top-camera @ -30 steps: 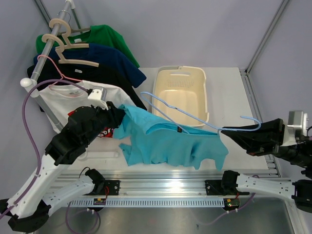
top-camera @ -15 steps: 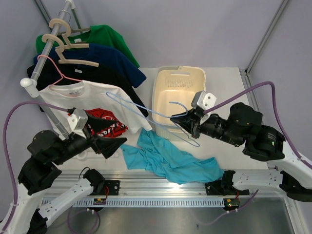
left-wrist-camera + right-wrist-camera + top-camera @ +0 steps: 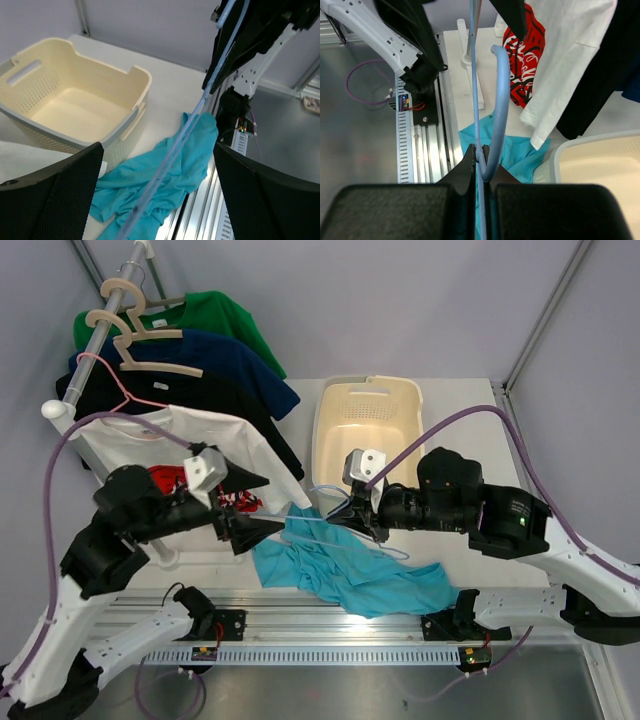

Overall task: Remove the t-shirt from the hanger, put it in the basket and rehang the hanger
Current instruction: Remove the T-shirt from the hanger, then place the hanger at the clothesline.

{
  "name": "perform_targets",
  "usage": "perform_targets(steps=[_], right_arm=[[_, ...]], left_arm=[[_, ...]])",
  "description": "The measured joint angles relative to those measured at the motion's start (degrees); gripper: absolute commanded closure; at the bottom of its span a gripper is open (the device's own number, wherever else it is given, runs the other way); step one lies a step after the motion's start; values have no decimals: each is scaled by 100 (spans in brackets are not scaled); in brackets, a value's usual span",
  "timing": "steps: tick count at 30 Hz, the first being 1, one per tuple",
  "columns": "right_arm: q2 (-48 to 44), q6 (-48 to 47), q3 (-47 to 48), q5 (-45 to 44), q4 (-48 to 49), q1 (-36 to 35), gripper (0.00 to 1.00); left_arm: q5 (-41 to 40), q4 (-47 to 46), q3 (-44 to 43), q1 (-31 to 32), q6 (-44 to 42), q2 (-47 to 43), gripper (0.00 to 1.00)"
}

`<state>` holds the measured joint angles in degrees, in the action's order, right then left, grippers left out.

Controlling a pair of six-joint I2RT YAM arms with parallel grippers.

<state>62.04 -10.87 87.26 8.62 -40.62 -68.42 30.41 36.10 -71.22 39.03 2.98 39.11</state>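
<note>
right gripper (image 3: pixel 481 155): jaws pinching hanger (image 3: pixel 503 100) | left gripper (image 3: pixel 255 503): jaws spread | t-shirt (image 3: pixel 340 575) lying loose on desk (image 3: pixel 460 440) | lift hanger clear, no snagging

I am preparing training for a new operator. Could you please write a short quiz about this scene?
1. True or false: the teal t-shirt hangs on the blue hanger.
2. Which hand grips the hanger? A) left B) right C) neither
3. How many shirts hang on the rack?
Key: 1 false, it lies on the table; 2 B, the right hand; 3 four: green shirt, navy shirt, black shirt, white shirt.
</note>
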Motion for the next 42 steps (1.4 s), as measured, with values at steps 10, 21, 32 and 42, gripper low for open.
perform_targets(steps=[10,21,32,42], right_arm=[[391,39,-20,157,358,0,100],[664,149,11,354,658,20,100],[662,166,22,437,651,22,100],[518,138,20,597,704,20,49]], left_arm=[[1084,109,299,-2,-647,636,29],[1419,120,310,-2,-739,514,100],[1425,114,310,-2,-579,514,100],[1458,-297,317,-2,-85,522,100]])
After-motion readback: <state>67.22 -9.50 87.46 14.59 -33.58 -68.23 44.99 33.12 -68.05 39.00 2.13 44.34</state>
